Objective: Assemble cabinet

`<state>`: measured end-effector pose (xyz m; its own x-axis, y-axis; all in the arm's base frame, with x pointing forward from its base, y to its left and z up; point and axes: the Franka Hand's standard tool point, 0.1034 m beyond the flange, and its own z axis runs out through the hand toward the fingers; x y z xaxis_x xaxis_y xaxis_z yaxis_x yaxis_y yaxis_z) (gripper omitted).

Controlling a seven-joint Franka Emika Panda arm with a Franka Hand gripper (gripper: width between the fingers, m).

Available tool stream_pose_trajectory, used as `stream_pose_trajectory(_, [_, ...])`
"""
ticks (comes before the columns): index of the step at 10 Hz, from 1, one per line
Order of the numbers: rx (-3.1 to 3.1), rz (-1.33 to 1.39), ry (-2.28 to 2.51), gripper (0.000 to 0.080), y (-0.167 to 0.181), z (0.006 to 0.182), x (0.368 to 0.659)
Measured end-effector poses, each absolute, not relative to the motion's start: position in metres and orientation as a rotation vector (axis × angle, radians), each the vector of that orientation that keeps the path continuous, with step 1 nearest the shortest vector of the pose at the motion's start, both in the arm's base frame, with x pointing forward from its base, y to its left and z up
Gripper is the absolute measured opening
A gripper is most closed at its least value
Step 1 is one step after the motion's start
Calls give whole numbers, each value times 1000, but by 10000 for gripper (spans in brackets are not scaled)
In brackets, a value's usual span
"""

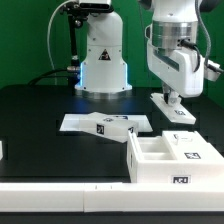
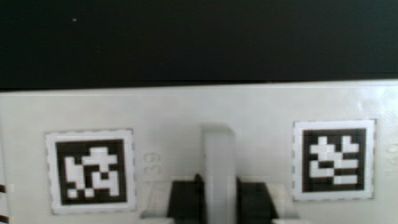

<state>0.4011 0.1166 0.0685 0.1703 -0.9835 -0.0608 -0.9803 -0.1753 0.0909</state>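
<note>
White is seen all over the cabinet frame [image 1: 150, 168], with black-and-white square tags [image 1: 195, 155] printed on it. The table [image 1: 40, 110] is shown plain black. Up close, a white panel [image 2: 196, 110] is marked by two more black-and-white tags.

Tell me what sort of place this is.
Probably a robotics lab bench: a white robot base on a black table, a green backdrop, and white cabinet parts carrying square tags.
</note>
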Motion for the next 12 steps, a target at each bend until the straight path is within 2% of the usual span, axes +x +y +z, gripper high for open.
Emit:
stream_pose_trajectory(3, [2386, -150, -2007, 64, 122, 67, 401])
stream_pose_trajectory(5, [2372, -31, -2091, 64, 121, 64, 407])
stream_pose_trajectory(10, [2384, 52, -1930, 64, 168, 61, 394])
stream_pose_trajectory(11, [2406, 42, -1936, 64, 166, 62, 397])
stream_pose_trajectory(12, [2463, 96, -1994, 64, 154, 67, 413])
